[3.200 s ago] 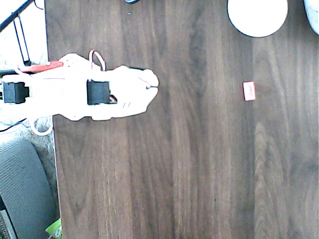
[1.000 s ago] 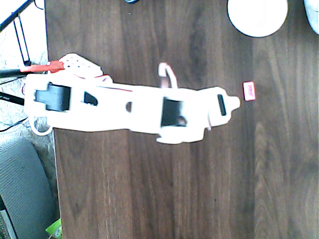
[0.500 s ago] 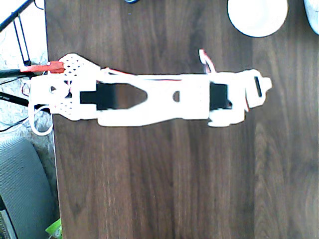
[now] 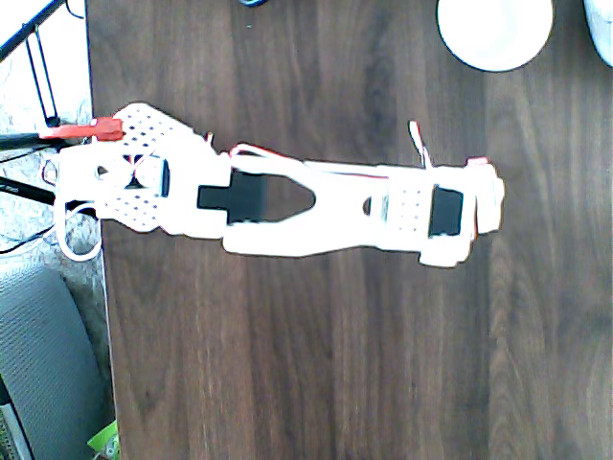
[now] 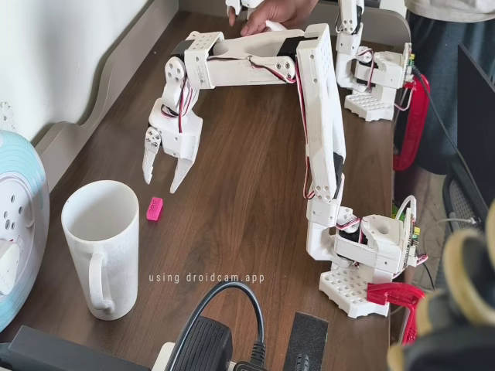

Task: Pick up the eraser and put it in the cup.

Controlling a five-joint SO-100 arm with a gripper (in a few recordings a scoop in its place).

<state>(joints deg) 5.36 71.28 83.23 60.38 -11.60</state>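
The eraser [image 5: 155, 209], a small pink-red block, lies flat on the dark wooden table [image 5: 247, 232]. My white gripper [image 5: 160, 183] hangs open just above and slightly behind it, fingers pointing down and touching nothing. In the overhead view the gripper [image 4: 487, 192] covers most of the eraser [image 4: 477, 162], leaving a red sliver at its upper edge. The white cup [image 5: 100, 247] stands upright with its handle toward the camera, close to the eraser on its near left. From overhead the cup [image 4: 495, 29] is a white circle at the top edge.
A large blue-and-white spool [image 5: 15, 224] stands left of the cup. A black plug and cable [image 5: 209, 340] lie at the front edge. A white rounded thing [image 4: 601, 24] sits at the top right corner. The arm's base [image 5: 367, 263] is clamped at the right.
The arm has unfolded from its base and reached across the table. The gripper now hangs over the eraser, which lay in plain sight before.
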